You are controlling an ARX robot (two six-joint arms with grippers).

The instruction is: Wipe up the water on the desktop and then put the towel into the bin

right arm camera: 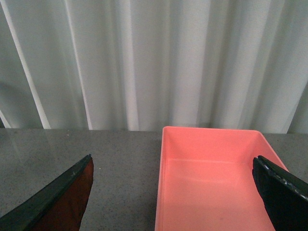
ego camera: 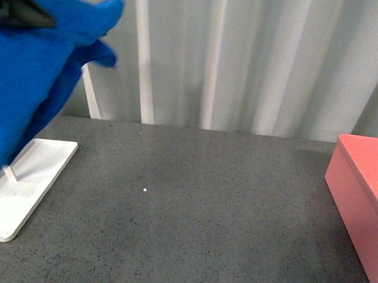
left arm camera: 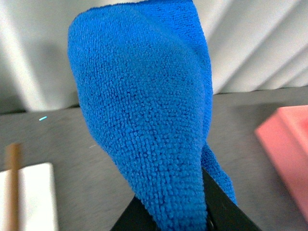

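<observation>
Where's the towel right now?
Far left in the front view, the towel hangs from the left end effector above the white rack base, across the desktop from the bin.

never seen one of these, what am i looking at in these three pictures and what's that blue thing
It is a robot with two arms. The front view comes from a camera on its body. The other two come from cameras on its wrists, looking out past each gripper's black fingers. The blue thing is a towel, pinched in the left gripper and held in the air above the dark grey desktop. The right gripper is open and empty, with the pink bin beyond it. A white rack base lies on the desktop toward the robot's left, the bin toward its right. I can make out no water.
</observation>
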